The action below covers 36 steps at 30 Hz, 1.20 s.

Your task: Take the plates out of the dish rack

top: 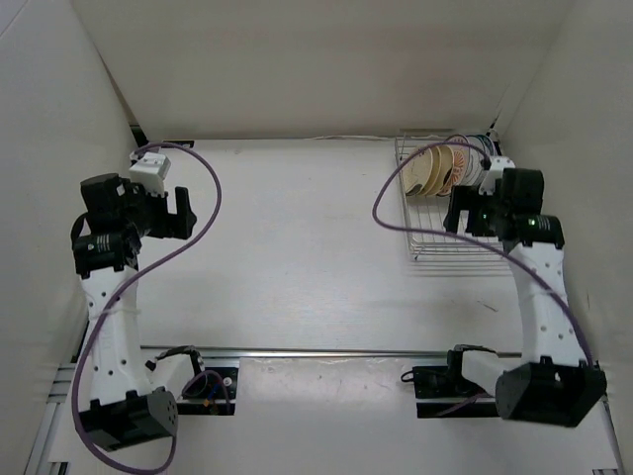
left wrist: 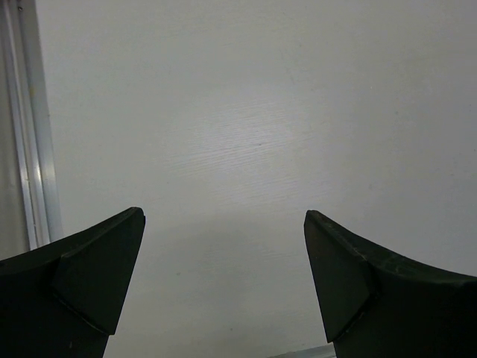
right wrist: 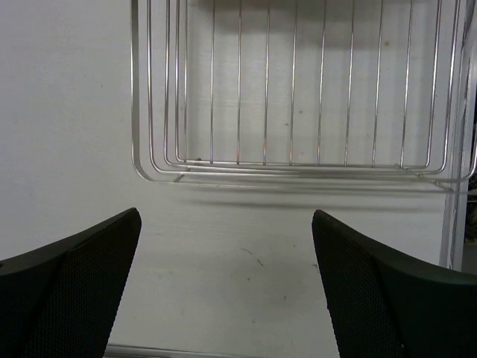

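Scene: seen from above, a pale table (top: 297, 257) with two robot arms mounted at its near edge.
Dish rack: a silver wire rack (top: 445, 247) sits at the far right of the table, its long side running from near to far.
Plates: a few small round plates (top: 440, 170) stand on edge, packed together at the far end of the rack. A cream one is at the left of the group and an orange-patterned one is beside it.
Right claw: the right claw (top: 460, 213) hangs over the rack's near half, with its jaws spread wide and nothing between them.
Right wrist view: the claw (right wrist: 225, 216) looks down at the rack's rim (right wrist: 298, 168) and bare bars. No plate shows in this view.
Left claw: the left claw (top: 183, 213) is at the far left, well apart from the rack. Its jaws are also wide and empty.
Left wrist view: only bare table shows between the open jaws of the claw (left wrist: 222, 215).
Key relation: the plates lie beyond the right claw, toward the far wall and just past its fingertips. The right arm is much the nearer one.
Plate axis: the plates seem to be lined up across the rack, with their faces turned partly leftward. Their thin rims point up.
Likely next move: the right claw probably needs to reach farther along the rack and close across one upright rim.
Progress: the plates all appear to be in the rack, so unloading looks barely begun.
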Motion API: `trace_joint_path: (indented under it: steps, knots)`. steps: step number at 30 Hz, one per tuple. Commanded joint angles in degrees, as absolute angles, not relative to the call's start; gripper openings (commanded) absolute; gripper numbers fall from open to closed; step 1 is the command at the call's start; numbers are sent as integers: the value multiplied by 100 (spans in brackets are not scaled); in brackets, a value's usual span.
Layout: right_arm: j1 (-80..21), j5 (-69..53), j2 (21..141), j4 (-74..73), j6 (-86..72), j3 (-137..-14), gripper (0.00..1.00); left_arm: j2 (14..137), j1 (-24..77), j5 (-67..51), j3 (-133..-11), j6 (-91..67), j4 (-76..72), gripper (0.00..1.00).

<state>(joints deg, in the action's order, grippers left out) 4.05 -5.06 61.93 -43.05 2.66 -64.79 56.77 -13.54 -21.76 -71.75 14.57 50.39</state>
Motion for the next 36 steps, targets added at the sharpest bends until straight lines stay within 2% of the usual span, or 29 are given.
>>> trace_joint_path:
  steps: [1, 4, 5, 9, 12, 23, 36]
  knots:
    - [422, -624, 6957, -3841, -88, -7537, 97, 6038, -1336, -2531, -7365, 1503, 5194, 99]
    - [422, -624, 7739, -3771, 26, -8293, 82, 6100, -1336, -2583, -7365, 1450, 5142, 99]
    - [422, -624, 7935, -3771, 26, -8462, 72, 6100, -1336, -2584, -7365, 1398, 5072, 99]
    - [344, -607, 8831, -3718, 140, -9174, 53, 6213, -1336, -2584, -7242, 1397, 5071, 99]
    - [124, -440, 9429, -3666, 438, -9544, 45, 6336, -1336, -2636, -7189, 1397, 5010, 99]
    - [-264, -220, 11002, -3480, 448, -10660, 45, 6671, -1336, -2769, -7295, 1345, 5010, 99]
    - [-264, 9, 11768, -3313, 501, -11241, 43, 6671, -1336, -2769, -7076, 1345, 5010, 99]
